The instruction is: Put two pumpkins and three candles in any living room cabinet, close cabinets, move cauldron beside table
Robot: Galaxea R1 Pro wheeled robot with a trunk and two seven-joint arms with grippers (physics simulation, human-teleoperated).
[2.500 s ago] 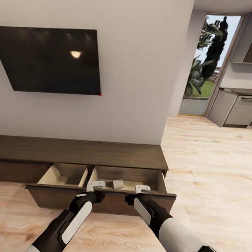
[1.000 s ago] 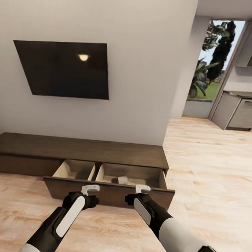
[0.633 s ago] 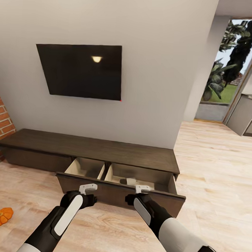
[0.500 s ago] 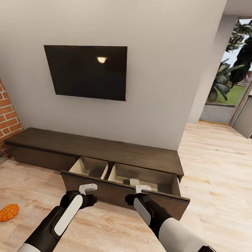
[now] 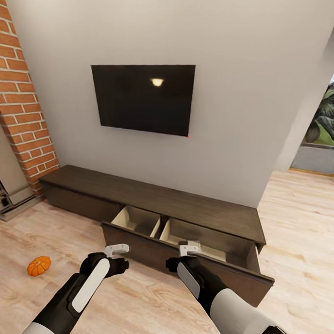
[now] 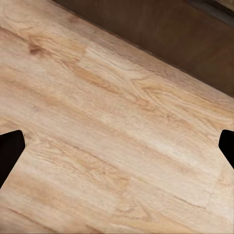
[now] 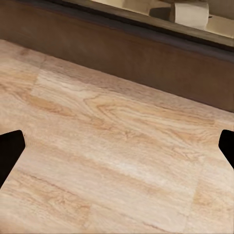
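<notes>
— Where do we stand?
— One pumpkin lies on the floor, well left of our cabinet, whose drawers stand open.
— And our hands?
— Left hand and right hand both spread wide, carrying nothing. Most is left.

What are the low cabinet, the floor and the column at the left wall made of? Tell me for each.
The cabinet looks like dark-brown wood or veneer with a matte finish: grain streaks run along its top, and the open drawer is pale beige inside. The floor looks like light wood planks, with knots and board seams. The column looks like red brick with pale mortar lines.
</notes>
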